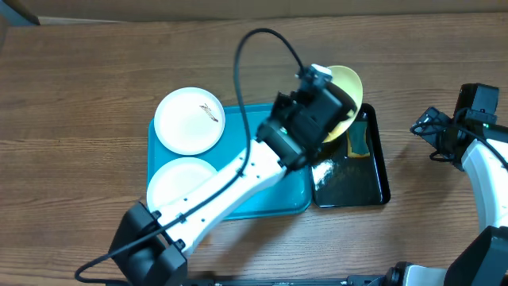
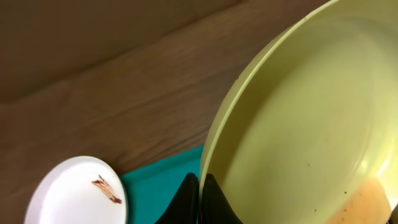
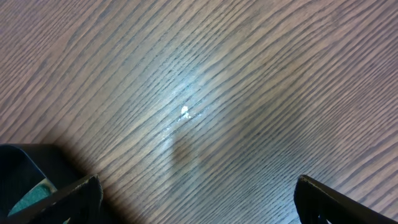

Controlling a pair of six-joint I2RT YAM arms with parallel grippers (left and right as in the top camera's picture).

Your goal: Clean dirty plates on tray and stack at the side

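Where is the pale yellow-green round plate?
Overhead, right of centre: the yellow-green plate tilts over the far end of the black tray, rim clamped in the left gripper, beside the turquoise tray.

Overhead view: light even and moderately bright, from above; shadows soft. White glare is noted on the black tray (image 1: 332,171).

Left wrist view: dimmer. The yellow-green plate (image 2: 298,124) at the left gripper (image 2: 200,186) is rendered soft, being close to the lens. The table (image 2: 124,81) beyond the jaws darkens toward the far left.

Right wrist view: wood grain is recorded sharp. A small bright glint (image 3: 185,112) is seen ahead of the right gripper (image 3: 199,199), centred between the jaws, with a faint shadow patch (image 3: 183,152) just nearer them. The fingers (image 3: 68,196) are underexposed.
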